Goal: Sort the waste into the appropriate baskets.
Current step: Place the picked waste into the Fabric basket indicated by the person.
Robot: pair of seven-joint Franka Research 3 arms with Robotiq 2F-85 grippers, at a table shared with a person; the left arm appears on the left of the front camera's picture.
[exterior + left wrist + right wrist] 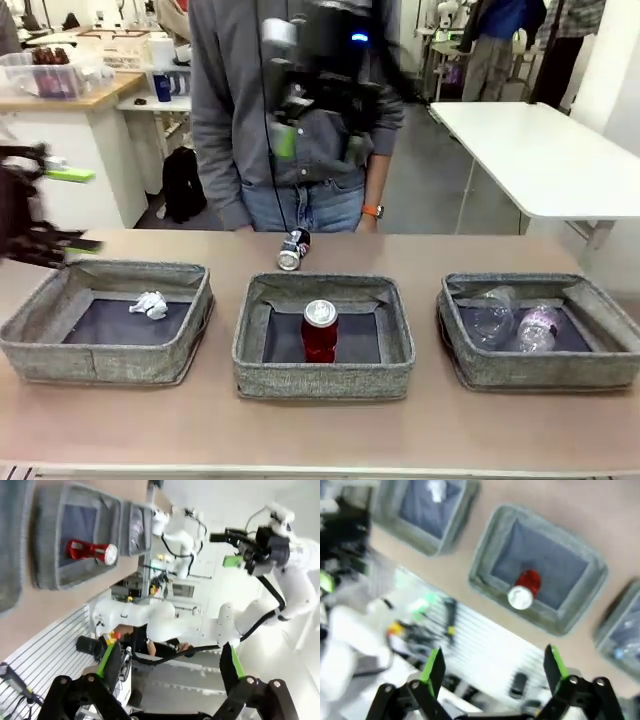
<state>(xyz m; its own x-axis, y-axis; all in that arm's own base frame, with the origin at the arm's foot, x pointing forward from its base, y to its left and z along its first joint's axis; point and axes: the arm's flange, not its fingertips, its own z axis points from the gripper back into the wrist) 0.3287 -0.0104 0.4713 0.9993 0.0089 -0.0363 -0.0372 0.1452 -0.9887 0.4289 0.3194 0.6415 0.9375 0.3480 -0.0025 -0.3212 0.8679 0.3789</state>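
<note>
Three grey baskets stand in a row. The left basket (pixel 100 365) holds a white paper wad (pixel 149 305). In the middle basket (pixel 320 382) a red soda can (pixel 320 332) stands upright. The right basket (pixel 540 375) holds a clear cup (pixel 493 316) and a clear bottle (pixel 537 328). A crushed dark can (pixel 293 249) lies on the table behind the middle basket. My right gripper (pixel 318 145) hangs high above the middle, blurred; it is open and empty (pixel 495 664), looking down on the red can (pixel 525 590). My left gripper (pixel 72 208) sits at the left edge, open and empty (pixel 170 665).
A person (pixel 290 90) stands at the far side, behind the crushed can. A white table (pixel 540 150) stands at the back right, a wooden counter (pixel 70 95) at the back left. Bare tabletop (pixel 320 430) runs along the front of the baskets.
</note>
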